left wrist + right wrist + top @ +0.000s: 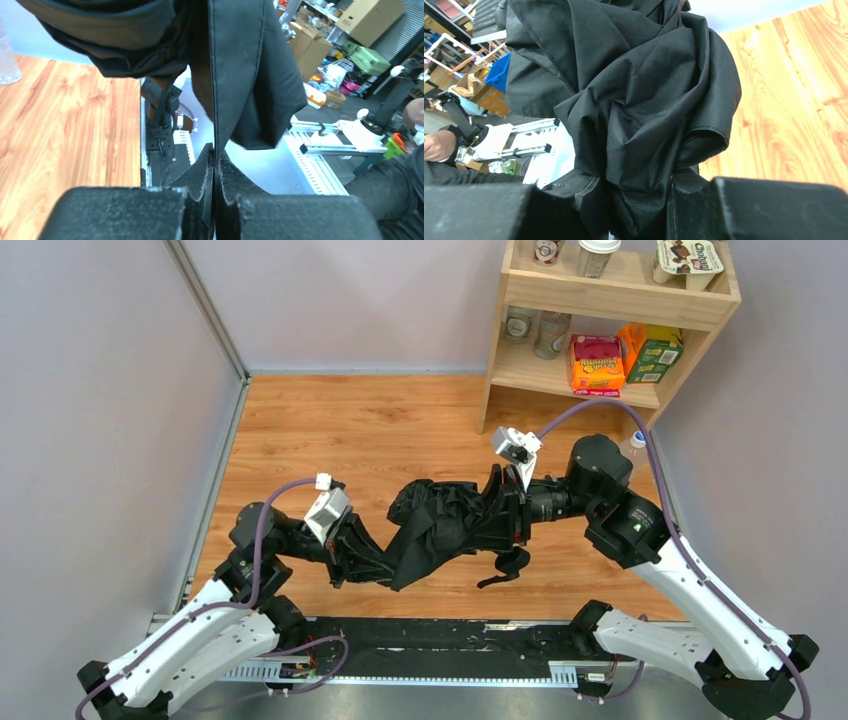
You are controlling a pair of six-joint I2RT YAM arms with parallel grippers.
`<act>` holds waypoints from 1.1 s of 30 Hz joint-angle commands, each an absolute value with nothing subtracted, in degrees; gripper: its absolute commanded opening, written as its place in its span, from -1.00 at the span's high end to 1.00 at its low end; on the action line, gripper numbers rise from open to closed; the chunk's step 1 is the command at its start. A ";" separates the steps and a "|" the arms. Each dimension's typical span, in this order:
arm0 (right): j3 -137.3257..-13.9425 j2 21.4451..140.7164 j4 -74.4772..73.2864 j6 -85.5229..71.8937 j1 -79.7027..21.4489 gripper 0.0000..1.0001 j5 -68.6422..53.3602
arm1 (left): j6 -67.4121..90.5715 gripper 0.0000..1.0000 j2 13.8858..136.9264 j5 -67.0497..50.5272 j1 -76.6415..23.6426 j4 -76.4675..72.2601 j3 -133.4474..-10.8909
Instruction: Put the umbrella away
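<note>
Top external view, biggest thing first: what is there?
— A wooden table (330, 430), and at its far right corner a shelf unit (610, 292) with boxes (596, 365) and jars (535, 330) on it.
— And the umbrella (445, 520)?
— Over the near half of the table, held as a crumpled black bundle (canopy loose, not wrapped). Whether its lowest fold touches the wood I cannot tell.
— Who has it?
— Both. The right gripper (508, 512) is clamped on the thick end of the bundle; its wrist view shows bunched fabric filling the gap between the fingers (749, 210). The left gripper (372, 562) is clenched on the other end, and its wrist view shows the pads (197, 175) pinched nearly together on a stitched hem of the canopy.
— Anything smaller?
— The wrist strap (505, 568), hanging in a loop just below the right gripper.
</note>
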State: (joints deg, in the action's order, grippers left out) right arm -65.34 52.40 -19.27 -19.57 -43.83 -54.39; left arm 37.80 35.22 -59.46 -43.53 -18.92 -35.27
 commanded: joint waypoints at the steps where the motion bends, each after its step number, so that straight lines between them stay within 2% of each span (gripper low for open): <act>1: -70.04 50.89 -27.04 -12.32 -43.68 1.00 -51.25 | 24.80 1.00 30.24 -54.85 -43.68 4.68 -40.33; 5: -70.31 51.32 -35.57 -5.82 -43.68 1.00 -46.07 | 18.46 1.00 29.62 -51.86 -43.68 16.67 -45.78; 10: -71.19 53.87 -42.97 1.30 -44.64 1.00 -29.83 | 17.57 1.00 32.51 -52.81 -43.68 19.60 -51.05; 16: -72.68 61.33 -37.81 -1.39 -50.88 1.00 -1.45 | 22.75 1.00 40.24 -56.33 -43.68 11.45 -51.86; 20: -73.91 67.66 -31.92 -4.48 -51.24 1.00 5.53 | 22.77 1.00 44.03 -55.99 -45.00 8.61 -48.88; 22: -75.23 70.48 -30.85 -5.44 -50.19 1.00 4.06 | 22.24 1.00 44.21 -53.11 -45.00 9.05 -46.33; 26: -70.59 71.10 -22.78 -9.40 -43.70 1.00 -11.30 | 23.64 1.00 45.35 -48.08 -45.00 5.12 -37.90; 29: -65.76 70.93 -16.28 -10.63 -39.21 1.00 -25.09 | 25.40 1.00 48.15 -37.50 -45.00 2.02 -31.66; 33: -62.06 71.45 -12.05 -10.72 -34.38 1.00 -38.63 | 26.45 1.00 54.03 -24.56 -45.00 1.76 -29.63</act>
